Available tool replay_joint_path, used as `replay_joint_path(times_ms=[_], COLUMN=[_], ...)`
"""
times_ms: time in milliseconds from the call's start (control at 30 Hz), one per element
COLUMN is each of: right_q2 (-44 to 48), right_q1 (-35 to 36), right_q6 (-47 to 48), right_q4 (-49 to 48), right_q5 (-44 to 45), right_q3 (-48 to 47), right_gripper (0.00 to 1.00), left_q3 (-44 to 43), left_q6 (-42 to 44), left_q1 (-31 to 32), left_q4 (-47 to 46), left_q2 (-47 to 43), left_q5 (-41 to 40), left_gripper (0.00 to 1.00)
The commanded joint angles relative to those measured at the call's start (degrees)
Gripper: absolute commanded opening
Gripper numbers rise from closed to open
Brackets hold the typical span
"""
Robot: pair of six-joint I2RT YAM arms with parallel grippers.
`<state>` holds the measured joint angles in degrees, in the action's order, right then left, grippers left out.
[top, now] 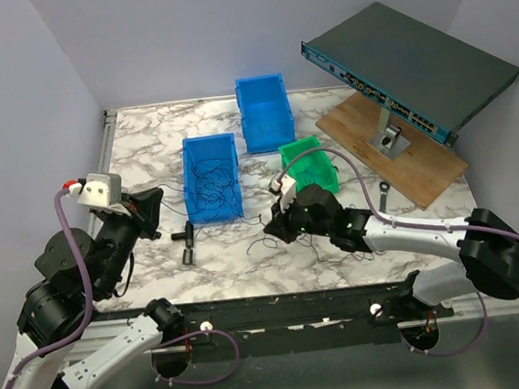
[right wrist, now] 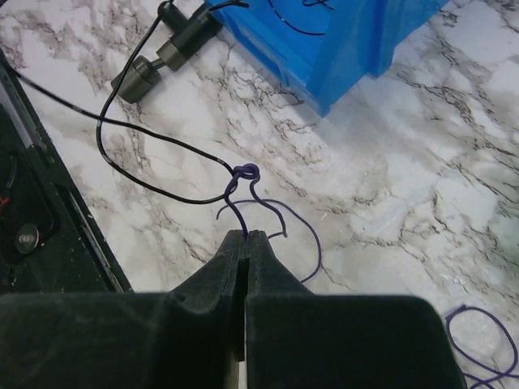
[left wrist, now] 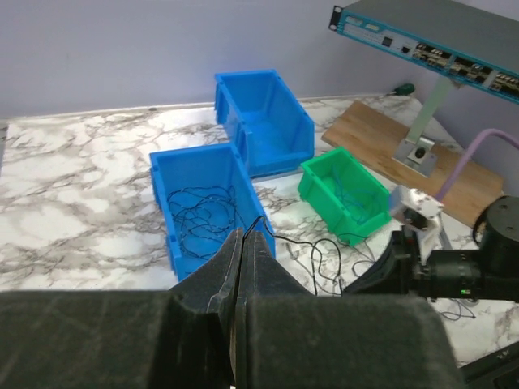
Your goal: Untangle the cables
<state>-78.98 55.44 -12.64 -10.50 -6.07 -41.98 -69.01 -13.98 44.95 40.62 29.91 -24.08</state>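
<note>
left claw (left wrist: pixel 243 237) shut aloft, right claw (right wrist: pixel 246 236) pinching a cable (right wrist: pixel 245 172).

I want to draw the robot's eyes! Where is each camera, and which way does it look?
Top external: high behind the arms, looking down on the table; left gripper and right gripper show.
Left wrist: on the left arm, facing the green bin; its shut fingers nip a black cable.
Right wrist: on the right arm, looking down at the table; its shut fingers nip a purple cable.
All share the near blue bin.
</note>
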Motion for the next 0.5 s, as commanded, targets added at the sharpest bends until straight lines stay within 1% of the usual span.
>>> replay_joint_path(times_ms=[0,100,167,267,333,467], right_q2=[5.53,8.58,9.87,10.98,11.45,13.94], right_q1=[0.33,0.28,0.19,-1.63,-4.44,-9.83], right_q6=[-3.06,-5.85,-9.1,-16.46,-20.92,-27.58], right_q4=[0.5,4.09,7.32,13.26,15.66,16.75], right_q5=[7.55,14.48,20.63,29.0,30.33,30.31], right_q3=[3.02,5.27,6.48,8.89,10.61,14.19], right_gripper=[0.01,0.01,0.01,0.01,0.01,0.01], left_q3=[-2.6,-3.38,-3.4,-4.79,-5.8,-6.11], left_q6=[0.22,-1.68,-2.18,-3.17,-3.7,-2.52], left_q1=[-0.21,-0.26,-0.22,-0.3,-0.3,-0.3], left_q4=[5.36,9.04,10.18,13.97,16.31,15.35], left_q2=[1.71,2.2,1.41,1.38,1.85,0.16], left_q5=[-9.49,-18.12,-22.51,-30.98,-35.53,-37.24], left_gripper=[0.0,0.0,0.0,0.0,0.0,0.0])
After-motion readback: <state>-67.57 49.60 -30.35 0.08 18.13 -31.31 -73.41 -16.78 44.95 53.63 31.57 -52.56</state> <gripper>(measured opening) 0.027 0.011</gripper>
